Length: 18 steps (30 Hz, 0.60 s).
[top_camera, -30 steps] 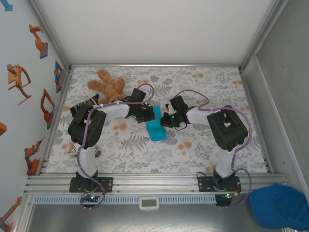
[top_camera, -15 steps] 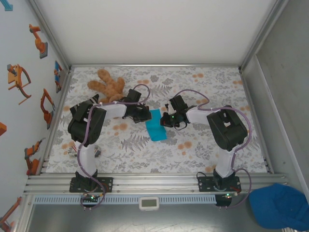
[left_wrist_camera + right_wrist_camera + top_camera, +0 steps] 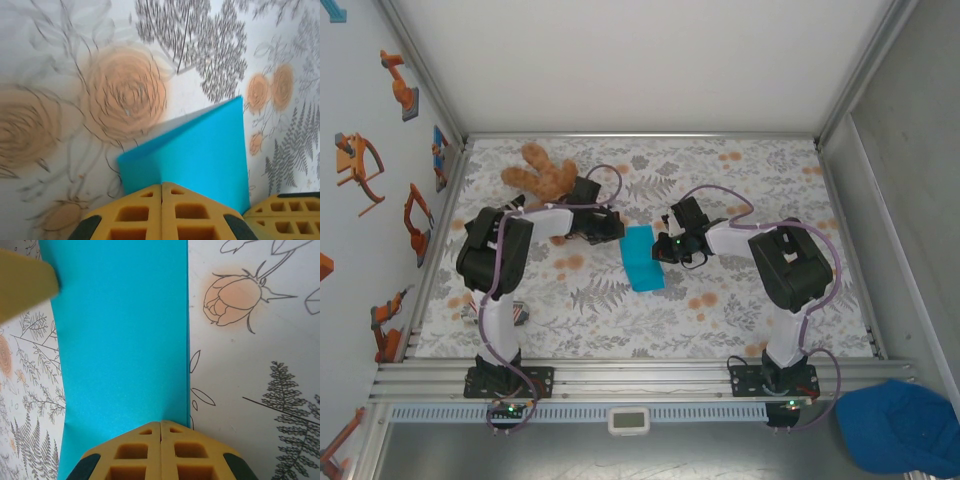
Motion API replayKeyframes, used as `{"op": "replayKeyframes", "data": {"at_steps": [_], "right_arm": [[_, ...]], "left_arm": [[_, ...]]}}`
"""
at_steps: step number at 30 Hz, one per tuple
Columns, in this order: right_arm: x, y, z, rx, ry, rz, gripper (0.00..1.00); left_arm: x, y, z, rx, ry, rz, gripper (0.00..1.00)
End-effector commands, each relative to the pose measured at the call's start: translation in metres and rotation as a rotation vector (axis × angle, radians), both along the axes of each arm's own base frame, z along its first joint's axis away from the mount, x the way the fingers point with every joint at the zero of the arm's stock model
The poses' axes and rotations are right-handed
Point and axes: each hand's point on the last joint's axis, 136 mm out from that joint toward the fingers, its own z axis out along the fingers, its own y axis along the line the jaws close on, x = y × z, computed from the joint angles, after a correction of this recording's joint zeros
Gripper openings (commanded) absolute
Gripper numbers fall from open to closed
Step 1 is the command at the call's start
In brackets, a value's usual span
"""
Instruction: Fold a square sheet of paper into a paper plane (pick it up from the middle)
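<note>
Paper sheet (image 3: 640, 258), folded to a narrow cyan strip (upper layer looks slightly lifted), lies mid-way on the desk (image 3: 750, 180) between left gripper (image 3: 161, 191) and right gripper (image 3: 160, 426), both jaws closed at its edges; creasing appears underway, then corner folds needing one corner freed.

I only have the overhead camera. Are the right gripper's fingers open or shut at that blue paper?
Observer: Shut. The right wrist view shows the right gripper with fingers pressed together, over the square sheet of paper.
Operator: And the left one?
Observer: Also shut; in the left wrist view the left gripper meets the sheet's near edge.
Operator: Is the sheet lying flat?
Observer: Not fully. From the left wrist its far edge stands off the tablecloth, shadow beneath.
</note>
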Motion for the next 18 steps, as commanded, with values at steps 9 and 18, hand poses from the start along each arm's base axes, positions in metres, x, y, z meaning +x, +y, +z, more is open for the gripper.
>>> {"op": "replayKeyframes", "data": {"at_steps": [9, 18], "right_arm": [[-0.072, -0.077, -0.082, -0.351, 0.291, -0.058, 0.00], [-0.079, -0.083, -0.083, -0.363, 0.305, -0.063, 0.00]], "left_arm": [[-0.047, -0.026, 0.041, -0.087, -0.059, -0.055, 0.06], [-0.072, -0.038, 0.007, -0.156, 0.032, -0.098, 0.05]]}}
